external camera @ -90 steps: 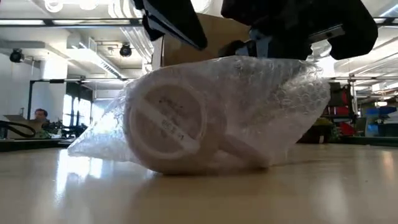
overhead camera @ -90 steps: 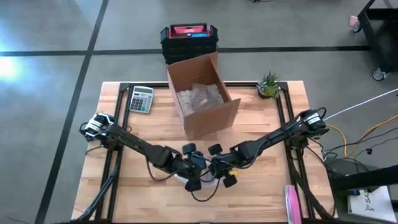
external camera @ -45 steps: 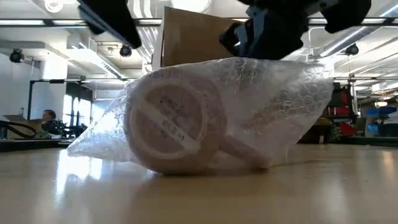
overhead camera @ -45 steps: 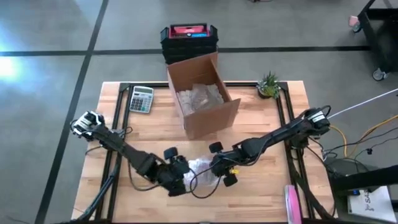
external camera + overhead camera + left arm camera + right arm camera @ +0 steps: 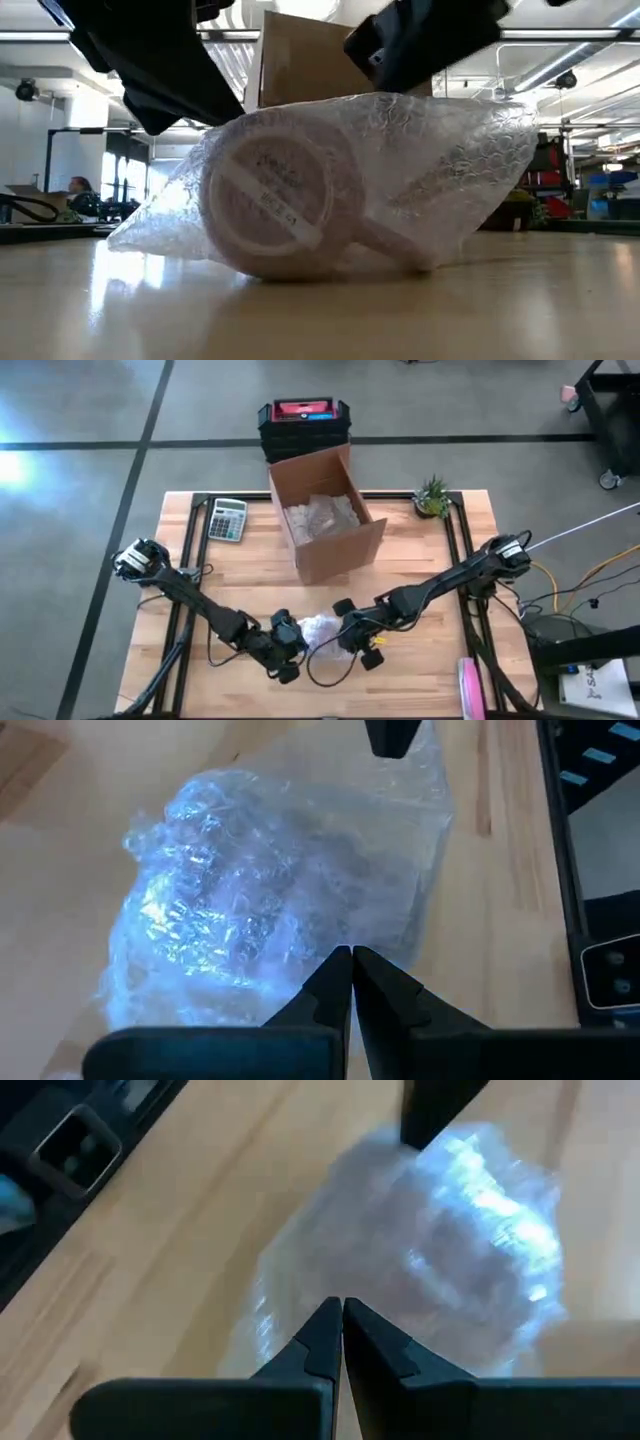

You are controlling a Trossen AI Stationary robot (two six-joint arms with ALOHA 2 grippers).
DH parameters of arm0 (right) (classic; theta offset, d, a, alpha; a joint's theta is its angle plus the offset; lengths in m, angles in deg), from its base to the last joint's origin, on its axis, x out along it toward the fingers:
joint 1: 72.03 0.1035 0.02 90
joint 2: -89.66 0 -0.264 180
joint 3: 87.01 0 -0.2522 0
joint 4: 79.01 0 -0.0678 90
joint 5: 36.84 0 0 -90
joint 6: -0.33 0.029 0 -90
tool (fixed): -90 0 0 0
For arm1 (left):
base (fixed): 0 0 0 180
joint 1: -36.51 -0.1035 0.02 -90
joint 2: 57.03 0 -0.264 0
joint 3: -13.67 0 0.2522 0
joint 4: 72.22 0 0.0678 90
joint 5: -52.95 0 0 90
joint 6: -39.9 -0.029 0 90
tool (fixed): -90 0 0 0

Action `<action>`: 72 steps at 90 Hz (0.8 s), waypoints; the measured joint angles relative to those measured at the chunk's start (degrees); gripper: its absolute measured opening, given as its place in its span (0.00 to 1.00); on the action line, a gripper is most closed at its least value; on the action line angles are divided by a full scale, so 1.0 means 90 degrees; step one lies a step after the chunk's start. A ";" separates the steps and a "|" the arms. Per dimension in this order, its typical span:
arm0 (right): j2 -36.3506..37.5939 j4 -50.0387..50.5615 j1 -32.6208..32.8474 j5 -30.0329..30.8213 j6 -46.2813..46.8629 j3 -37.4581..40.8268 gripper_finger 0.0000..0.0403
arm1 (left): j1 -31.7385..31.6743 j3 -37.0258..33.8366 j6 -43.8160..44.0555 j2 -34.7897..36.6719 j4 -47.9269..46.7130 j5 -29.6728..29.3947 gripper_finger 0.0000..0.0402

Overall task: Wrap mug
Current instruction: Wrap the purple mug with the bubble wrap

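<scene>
Left gripper (image 5: 290, 650): low over the front of the pale wooden table (image 5: 420, 670), fingers pressed together tip to tip with nothing between them, tips just above the near edge of the wrapped bundle's left side. White ceramic mug (image 5: 275, 205): lying on its side near the table's front centre, base facing the low camera, handle resting toward the tabletop, fully enclosed in a clear bubble-wrap sheet (image 5: 318, 630) whose loose end fans out to the right in the low view. Right gripper (image 5: 352, 643): just beside the bundle's right side, fingers likewise closed on nothing, tips over the wrap's edge. Behind the bundle: open brown cardboard box (image 5: 325, 515) holding crumpled packing material. Grey desk calculator (image 5: 227, 519): back left of the table. Small green potted plant (image 5: 432, 496): back right. Stacked black crates with a red top (image 5: 304, 422): on the floor beyond the table.
</scene>
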 joint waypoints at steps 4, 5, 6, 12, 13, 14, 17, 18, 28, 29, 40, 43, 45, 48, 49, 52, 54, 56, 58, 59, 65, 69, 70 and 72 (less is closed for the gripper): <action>-0.0024 -0.0065 -0.0022 0.0165 0.0046 -0.0007 0.00 | -0.0023 0.0000 0.0000 0.0000 0.0010 0.0000 0.00; -0.0029 -0.0058 -0.0034 0.0176 0.0049 -0.0010 0.00 | -0.0030 0.0000 0.0000 0.0000 0.0011 0.0000 0.00; -0.0033 -0.0049 -0.0044 0.0183 0.0049 -0.0013 0.00 | -0.0034 0.0000 0.0000 0.0000 0.0009 0.0000 0.00; -0.0042 0.0073 -0.0101 0.0237 0.0012 -0.0013 0.00 | -0.0035 0.0000 0.0028 0.0015 0.0007 0.0001 0.00; -0.0042 0.0114 -0.0112 0.0279 0.0009 -0.0013 0.00 | -0.0036 0.0001 0.0041 0.0020 0.0005 0.0003 0.00; -0.0042 0.0157 -0.0123 0.0330 0.0004 -0.0013 0.00 | -0.0037 0.0003 0.0056 0.0030 -0.0001 0.0005 0.00; -0.0027 0.0306 -0.0155 0.0553 -0.0008 -0.0013 0.00 | -0.0030 0.0048 0.0084 0.0054 -0.0073 0.0037 0.00; -0.0023 0.0365 -0.0166 0.0638 -0.0007 -0.0013 0.00 | -0.0024 0.0070 0.0093 0.0063 -0.0095 0.0051 0.00; 0.0006 0.0902 -0.0353 0.1359 -0.0050 -0.0013 0.00 | 0.0055 0.0354 0.0230 0.0179 -0.0285 0.0333 0.00; 0.0006 0.0924 -0.0380 0.1367 -0.0067 -0.0013 0.00 | 0.0062 0.0380 0.0235 0.0185 -0.0285 0.0365 0.00; -0.0181 0.0557 -0.0703 0.0949 -0.0138 0.0024 0.00 | 0.0071 0.0539 0.0241 0.0171 -0.0282 0.0500 0.00; -0.0255 0.0420 -0.0775 0.0759 -0.0164 0.0043 0.00 | 0.0065 0.0539 0.0267 0.0128 -0.0269 0.0494 0.00; -0.0301 0.0329 -0.0816 0.0623 -0.0191 0.0051 0.00 | 0.0064 0.0539 0.0290 0.0089 -0.0265 0.0493 0.00; -0.0357 0.0192 -0.0864 0.0406 -0.0219 0.0059 0.00 | 0.0064 0.0525 0.0325 0.0017 -0.0263 0.0495 0.00; -0.0377 0.0155 -0.0876 0.0334 -0.0231 0.0060 0.00 | 0.0064 0.0513 0.0337 -0.0007 -0.0265 0.0497 0.00; -0.0432 0.0036 -0.0898 0.0109 -0.0254 0.0060 0.00 | 0.0067 0.0483 0.0376 -0.0088 -0.0298 0.0513 0.00; -0.0457 -0.0013 -0.0897 -0.0002 -0.0260 0.0059 0.00 | 0.0067 0.0472 0.0409 -0.0159 -0.0318 0.0522 0.00; -0.0468 -0.0028 -0.0896 -0.0081 -0.0278 0.0058 0.00 | 0.0067 0.0466 0.0450 -0.0230 -0.0310 0.0557 0.00; -0.0488 -0.0040 -0.0896 -0.0176 -0.0311 0.0058 0.00 | 0.0067 0.0466 0.0491 -0.0303 -0.0276 0.0620 0.00; -0.0501 -0.0050 -0.0895 -0.0205 -0.0320 0.0058 0.00 | 0.0067 0.0464 0.0506 -0.0335 -0.0251 0.0643 0.00; -0.0540 -0.0143 -0.0880 -0.0276 -0.0326 0.0058 0.00 | 0.0061 0.0469 0.0521 -0.0491 -0.0156 0.0700 0.00; -0.0540 -0.0168 -0.0860 -0.0299 -0.0326 0.0058 0.00 | 0.0057 0.0476 0.0515 -0.0593 -0.0073 0.0728 0.00; -0.0539 -0.0178 -0.0856 -0.0303 -0.0326 0.0058 0.00 | 0.0052 0.0477 0.0508 -0.0616 -0.0053 0.0743 0.00; -0.0532 -0.0193 -0.0848 -0.0312 -0.0326 0.0055 0.00 | 0.0043 0.0484 0.0501 -0.0663 -0.0012 0.0777 0.00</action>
